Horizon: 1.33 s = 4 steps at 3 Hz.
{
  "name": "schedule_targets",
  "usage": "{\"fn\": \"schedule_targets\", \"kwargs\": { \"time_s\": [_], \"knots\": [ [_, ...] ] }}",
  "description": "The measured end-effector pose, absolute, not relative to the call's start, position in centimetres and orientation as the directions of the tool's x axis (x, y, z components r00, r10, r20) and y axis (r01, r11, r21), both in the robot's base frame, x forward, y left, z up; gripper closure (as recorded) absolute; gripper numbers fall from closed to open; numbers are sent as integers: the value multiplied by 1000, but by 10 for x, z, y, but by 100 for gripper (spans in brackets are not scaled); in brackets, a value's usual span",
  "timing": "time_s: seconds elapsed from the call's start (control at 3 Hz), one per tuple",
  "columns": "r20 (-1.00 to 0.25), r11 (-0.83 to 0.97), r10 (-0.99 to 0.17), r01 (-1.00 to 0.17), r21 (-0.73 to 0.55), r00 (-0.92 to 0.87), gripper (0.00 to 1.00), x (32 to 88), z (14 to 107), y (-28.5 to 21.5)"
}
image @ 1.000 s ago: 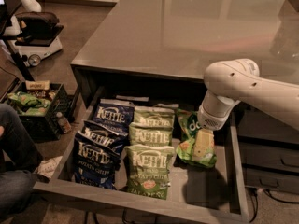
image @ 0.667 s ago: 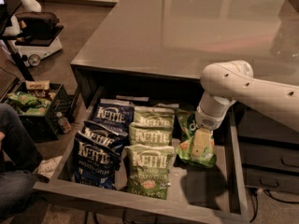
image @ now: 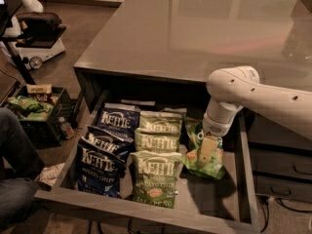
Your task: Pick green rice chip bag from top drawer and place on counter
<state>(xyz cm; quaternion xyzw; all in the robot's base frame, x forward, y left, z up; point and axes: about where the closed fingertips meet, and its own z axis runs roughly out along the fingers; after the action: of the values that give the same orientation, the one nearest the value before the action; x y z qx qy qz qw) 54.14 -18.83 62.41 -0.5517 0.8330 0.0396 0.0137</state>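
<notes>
Spreading across the upper middle and right of the frame, the counter is a broad glossy grey-brown top that mirrors the room's light, with brown floor showing past its left edge. At the upper left a white wheeled machine base stands on that floor, and below it a black crate holds green packets. A person's leg in jeans fills the lower left corner, a pale shoe just beside the top drawer, which is pulled out under the counter's front edge. Inside the drawer, dark blue Kettle bags overlap along the left, olive-green Kettle bags lie in a column at the middle, and the green rice chip bag lies at the right, apart from the drawer's right wall. The gripper is low over that bag, covering its centre; whether it has hold of the bag cannot be told. The white arm reaches in from the right edge, crossing the counter's front edge and hiding part of the drawer's back. Narrower dark drawers sit closed at the right.
</notes>
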Motion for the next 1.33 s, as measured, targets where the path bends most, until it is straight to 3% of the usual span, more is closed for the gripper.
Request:
{"fn": "schedule_targets", "kwargs": {
  "time_s": [1.0, 1.33],
  "knots": [
    [-67, 388, -918, -920, 51, -391, 87, 541, 624, -188],
    [-67, 388, -918, -920, 51, -391, 100, 541, 630, -188]
  ]
}}
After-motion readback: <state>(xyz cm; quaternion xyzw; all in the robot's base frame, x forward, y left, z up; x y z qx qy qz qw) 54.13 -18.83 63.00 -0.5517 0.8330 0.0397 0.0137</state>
